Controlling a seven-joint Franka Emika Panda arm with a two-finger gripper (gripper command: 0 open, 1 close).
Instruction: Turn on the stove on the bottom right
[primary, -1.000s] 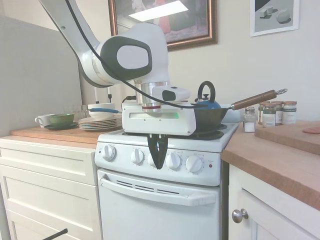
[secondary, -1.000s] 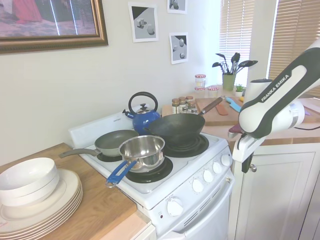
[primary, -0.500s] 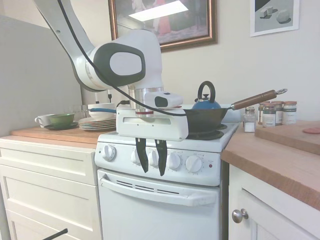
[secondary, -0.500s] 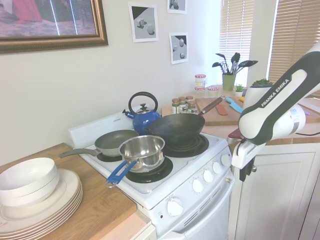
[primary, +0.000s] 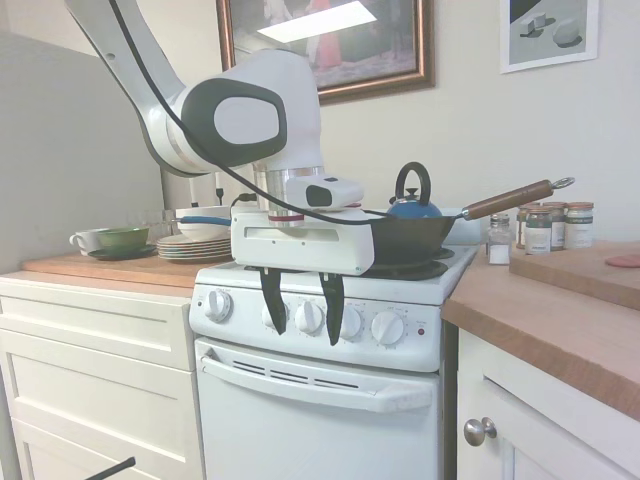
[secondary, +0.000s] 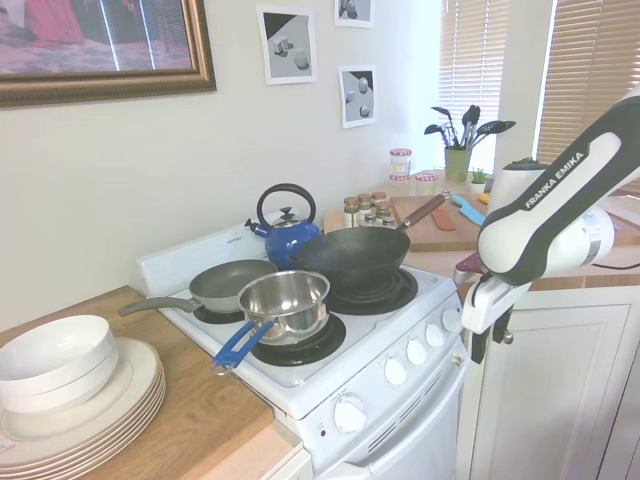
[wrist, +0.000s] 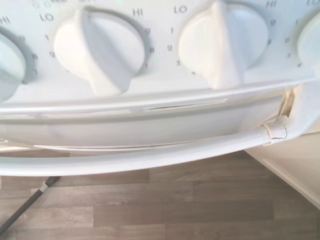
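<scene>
The tool (primary: 301, 308) hangs wide open and empty before the stove (primary: 320, 380), which stands between the two wooden surfaces. Best to centre one knob (primary: 309, 316) between the fingers, press in square, close firmly, then twist without slipping.

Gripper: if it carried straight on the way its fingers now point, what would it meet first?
Pointing down, the gripper would probably meet the oven door handle first; depth is unclear, so it might reach the floor.
</scene>
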